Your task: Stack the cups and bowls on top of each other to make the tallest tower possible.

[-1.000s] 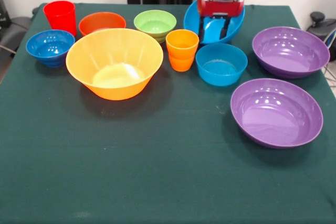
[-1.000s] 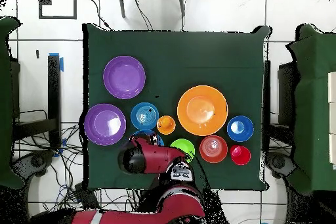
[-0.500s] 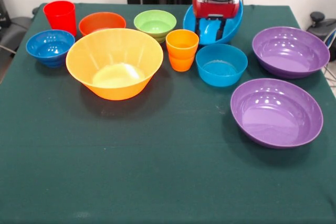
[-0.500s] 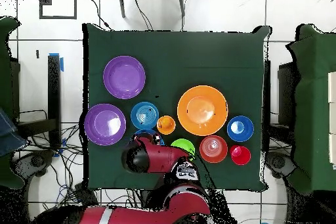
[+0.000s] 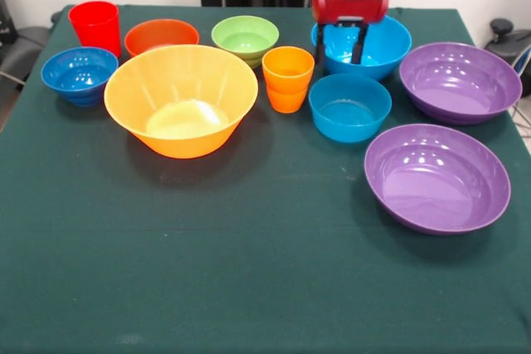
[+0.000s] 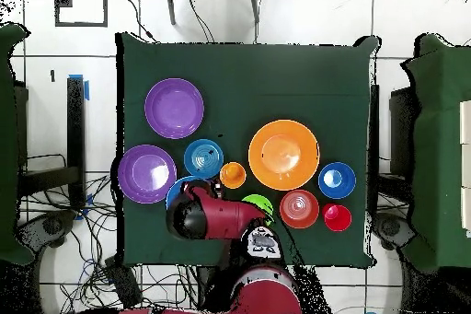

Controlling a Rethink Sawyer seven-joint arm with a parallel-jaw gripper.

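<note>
Big blue glossy plastic bowl [image 5: 373,46]: upright on table directly beneath gripper [image 5: 340,43], fingers parted astride its left rim, nothing held; risk—closing on thin rim tips bowl against light-blue plastic bowl [image 5: 349,106] just in front.

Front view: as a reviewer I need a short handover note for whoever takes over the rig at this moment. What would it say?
Hand: open, fingers down astride the left rim of the big blue bowl, which sits level at the table's back.
Things: all single on the cloth. Red cup, orange-red bowl, green bowl, dark-blue bowl, yellow bowl, orange cup, light-blue bowl, two purple bowls.
Done: nothing stacked.
Left: the whole tower.
</note>
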